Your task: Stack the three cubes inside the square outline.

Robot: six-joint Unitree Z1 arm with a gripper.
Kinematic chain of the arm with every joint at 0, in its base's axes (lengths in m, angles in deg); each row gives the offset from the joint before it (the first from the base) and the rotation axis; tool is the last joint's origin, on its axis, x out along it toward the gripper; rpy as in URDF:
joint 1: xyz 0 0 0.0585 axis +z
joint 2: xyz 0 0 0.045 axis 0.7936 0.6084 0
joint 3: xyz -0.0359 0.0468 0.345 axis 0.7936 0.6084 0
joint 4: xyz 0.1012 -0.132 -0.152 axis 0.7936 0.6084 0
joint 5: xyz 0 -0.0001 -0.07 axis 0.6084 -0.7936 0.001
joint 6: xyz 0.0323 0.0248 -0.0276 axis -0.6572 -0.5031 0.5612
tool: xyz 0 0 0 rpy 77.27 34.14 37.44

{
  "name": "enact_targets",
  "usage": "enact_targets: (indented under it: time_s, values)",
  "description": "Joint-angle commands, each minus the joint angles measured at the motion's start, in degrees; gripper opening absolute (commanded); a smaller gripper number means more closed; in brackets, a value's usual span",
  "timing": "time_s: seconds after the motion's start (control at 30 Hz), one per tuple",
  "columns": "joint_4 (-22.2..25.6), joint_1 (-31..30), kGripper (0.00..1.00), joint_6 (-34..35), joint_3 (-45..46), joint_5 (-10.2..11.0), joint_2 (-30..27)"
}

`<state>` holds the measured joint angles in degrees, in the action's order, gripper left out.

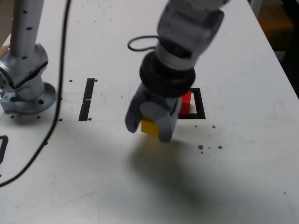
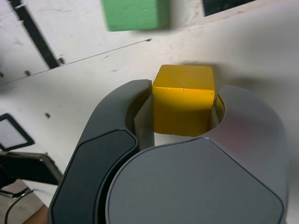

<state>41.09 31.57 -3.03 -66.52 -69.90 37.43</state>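
Yellow cube [image 1: 149,127] sits between the two fingertips of the gripper [image 1: 149,135], pinched on opposite side faces; the wrist view shows a pad against each side. Whether it's off the table I can't tell for sure. Relation that matters: the square outline [image 1: 200,105] and the red cube [image 1: 185,105] inside it lie up and to the exterior view's right of the held cube, near but clearly apart, so the grip has to carry it that way, and I'd want it well above red's top before crossing. Only one arm in use here, so no choice of side. No long axis either: it's a cube, so what counts is squaring its faces to red's, and the grip looks turned relative to the tape, so probably needs a bit of wrist rotation. Green cube [image 2: 135,14] is loose on the table, outside the tape and close to the held one; the exterior view has it hidden behind the arm. Risk: clipping green on the way over, or setting yellow down off-centre on red. Looks: matte, deep yellow, crisp edges, lighter top, darker shaded front face, seated fairly straight between the pads.
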Motion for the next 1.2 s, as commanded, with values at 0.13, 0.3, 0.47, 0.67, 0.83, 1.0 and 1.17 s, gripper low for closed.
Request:
enact_targets:
  time_s: [0.13, 0.3, 0.47, 0.67, 0.83, 1.0, 1.17]
  values:
    - [3.64, 0.39, 0.19, 1.79, -2.77, 0.94, -2.8]
    - [5.21, 1.97, 0.19, 1.66, -5.21, 1.86, -3.16]
    - [6.98, 4.89, 0.19, 0.61, -9.04, 3.11, -2.78]
    - [7.6, 9.97, 0.19, -2.28, -11.59, 3.41, -1.68]
    - [7.11, 12.6, 0.19, -4.33, -11.81, 3.42, -0.66]
    - [5.87, 13.68, 0.19, -6.06, -12.13, 3.42, 0.88]
    - [4.46, 13.84, 0.19, -7.26, -12.77, 3.26, 2.67]
